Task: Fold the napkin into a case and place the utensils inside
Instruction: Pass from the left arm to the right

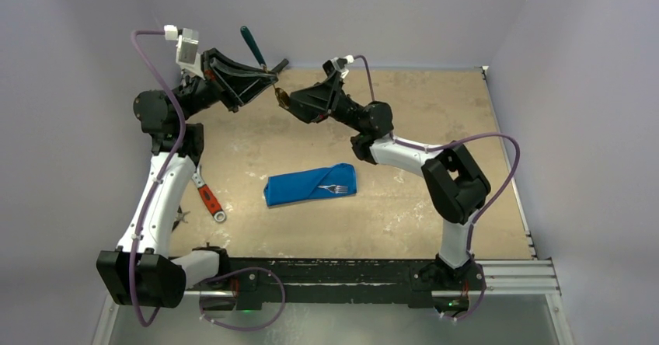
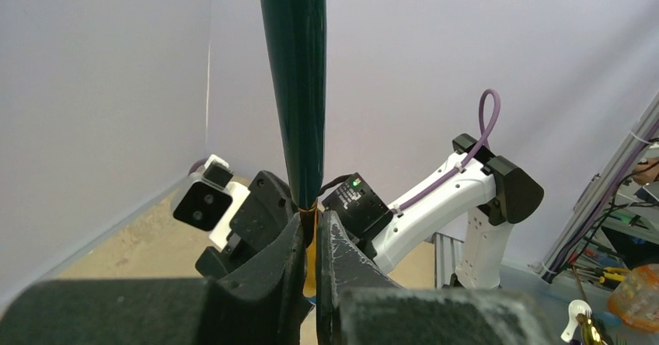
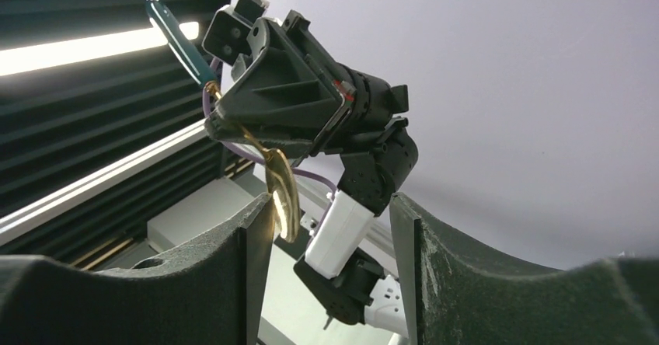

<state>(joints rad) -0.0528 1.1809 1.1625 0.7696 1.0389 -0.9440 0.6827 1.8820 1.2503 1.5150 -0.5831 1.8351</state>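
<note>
At your left, the red-handled wrench (image 1: 210, 202) lies on the table (image 1: 435, 104), well clear of the cloth. Your left gripper (image 2: 312, 224), raised over the far side, is clamped on the spoon (image 3: 284, 189), green handle up and gold bowl hanging below. Mid-table lies the folded blue napkin (image 1: 299, 187), with the fork (image 1: 336, 189) on its right end. Your right gripper (image 3: 330, 205) stands parted, with the bowl between its fingers and close by one.

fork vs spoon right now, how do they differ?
The spoon is in the air, clamped in the shut left gripper; the fork lies flat on the folded blue napkin. The spoon has a dark green handle and gold bowl; the fork is all silver. The open right gripper is at the spoon's bowl; none is near the fork. Both are small utensils.
</note>
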